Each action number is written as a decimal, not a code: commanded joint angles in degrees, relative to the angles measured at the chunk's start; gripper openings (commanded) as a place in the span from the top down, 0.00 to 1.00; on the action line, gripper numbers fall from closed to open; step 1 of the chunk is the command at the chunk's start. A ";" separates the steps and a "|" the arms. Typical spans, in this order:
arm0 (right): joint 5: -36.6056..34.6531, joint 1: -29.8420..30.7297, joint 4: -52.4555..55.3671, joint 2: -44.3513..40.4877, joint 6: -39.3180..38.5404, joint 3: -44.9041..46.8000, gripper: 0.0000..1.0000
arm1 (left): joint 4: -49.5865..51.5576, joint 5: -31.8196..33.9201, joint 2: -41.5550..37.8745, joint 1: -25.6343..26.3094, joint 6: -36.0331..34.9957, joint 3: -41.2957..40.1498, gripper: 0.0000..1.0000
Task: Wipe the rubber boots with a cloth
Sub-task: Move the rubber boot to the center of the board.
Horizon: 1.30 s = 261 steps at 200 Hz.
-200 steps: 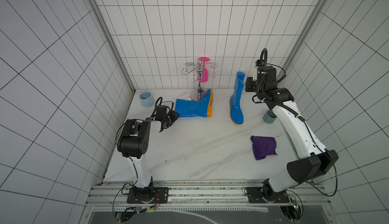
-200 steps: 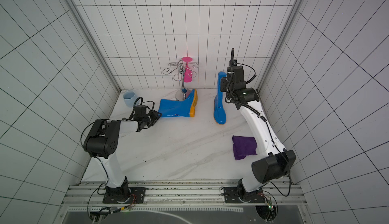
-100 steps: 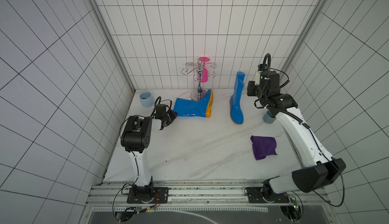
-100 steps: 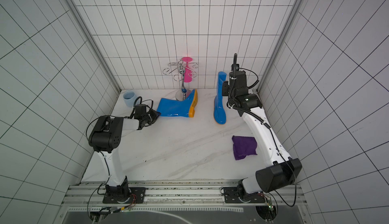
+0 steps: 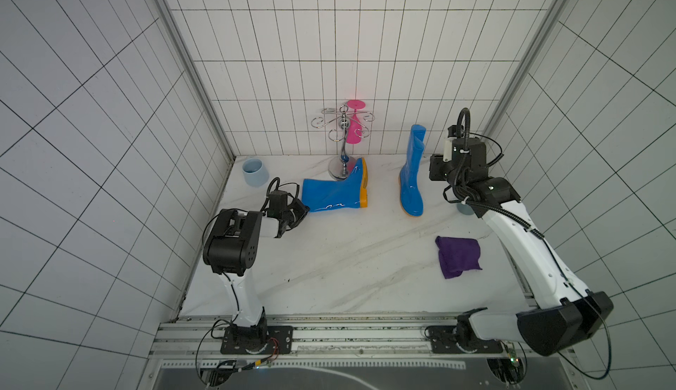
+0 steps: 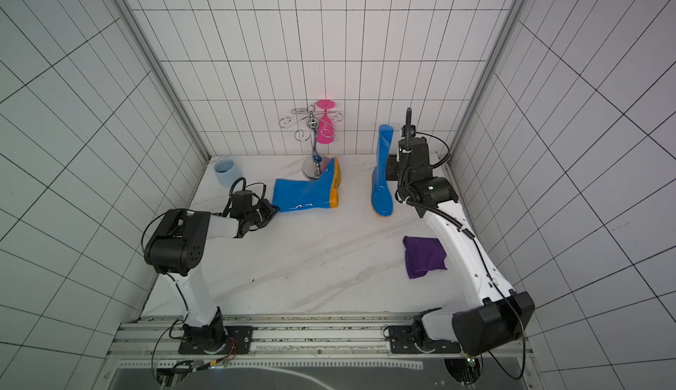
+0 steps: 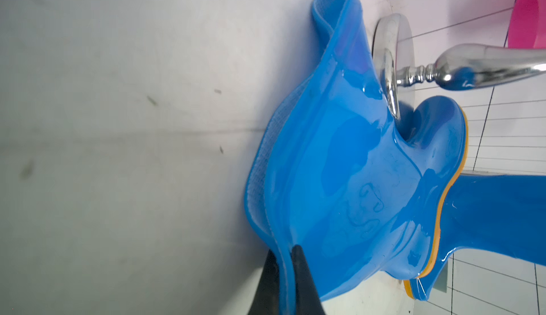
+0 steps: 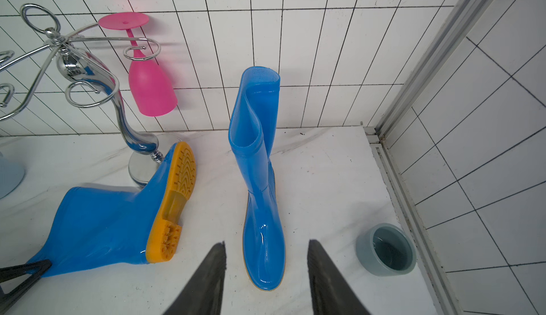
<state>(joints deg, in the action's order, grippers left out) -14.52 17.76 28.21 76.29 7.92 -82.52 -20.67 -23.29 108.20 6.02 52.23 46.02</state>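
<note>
The fallen boot [image 5: 334, 194] lies on its side at the back, the standing boot [image 5: 412, 183] near it; the cloth [image 5: 457, 262] lies apart, untouched. The left gripper [image 7: 285, 257] has just pinched the fallen boot's rim, probably to raise it; the right gripper [image 8: 266, 242] hangs open, empty.

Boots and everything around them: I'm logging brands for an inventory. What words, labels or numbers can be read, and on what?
No word, number or label can be read in any view.
The lying boot: faint raised marks on its side, too warped to read.
The standing boot, cloth and pink glass: no print shows.
</note>
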 commanded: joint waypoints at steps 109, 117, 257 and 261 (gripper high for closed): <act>3.41 11.46 -10.28 3.37 8.69 17.89 0.51 | 13.04 -0.77 -22.70 9.06 -9.16 -19.08 1.00; 4.30 11.71 -11.93 4.25 8.90 18.70 0.51 | 13.37 -0.71 -24.23 9.58 -9.08 -20.48 1.00; 11.63 13.21 -19.64 24.96 10.07 13.22 0.53 | 26.20 1.10 -38.23 11.86 -14.57 -29.93 1.00; 11.62 13.24 -19.60 24.93 10.15 13.61 0.53 | 26.13 1.06 -38.07 11.97 -14.61 -29.86 1.00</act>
<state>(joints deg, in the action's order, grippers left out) -3.81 30.02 7.79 99.85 17.56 -65.73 0.25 -22.00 69.17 16.88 38.83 17.21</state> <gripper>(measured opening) 0.476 0.061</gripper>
